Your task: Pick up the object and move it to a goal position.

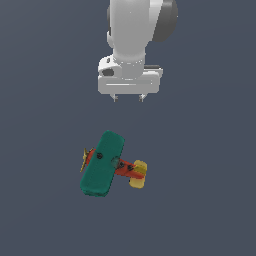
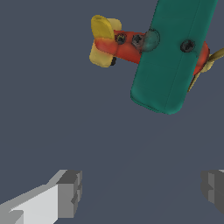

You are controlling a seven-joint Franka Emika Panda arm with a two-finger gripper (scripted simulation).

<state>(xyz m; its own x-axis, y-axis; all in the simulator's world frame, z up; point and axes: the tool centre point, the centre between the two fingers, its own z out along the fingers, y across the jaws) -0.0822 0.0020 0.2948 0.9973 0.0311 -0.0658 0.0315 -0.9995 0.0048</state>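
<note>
1. One Franka arm filled the top of the exterior view, its wrist pointing down at the plain grey floor.
2. Its gripper stood spread wide and empty; in the wrist view both fingertips were far apart with only floor between them.
3. Below it in the exterior view, well apart from the fingers, the toy biplane lay on the floor, apparently upright with black bolt heads showing, teal wings angled, yellow tail toward the exterior view's right, propeller toward its left.
4. Judged from this, the approach step was in hand and nothing was grasped yet. The next move called for centring over the red body, turning the fingers to straddle a narrow part, then descending.
</note>
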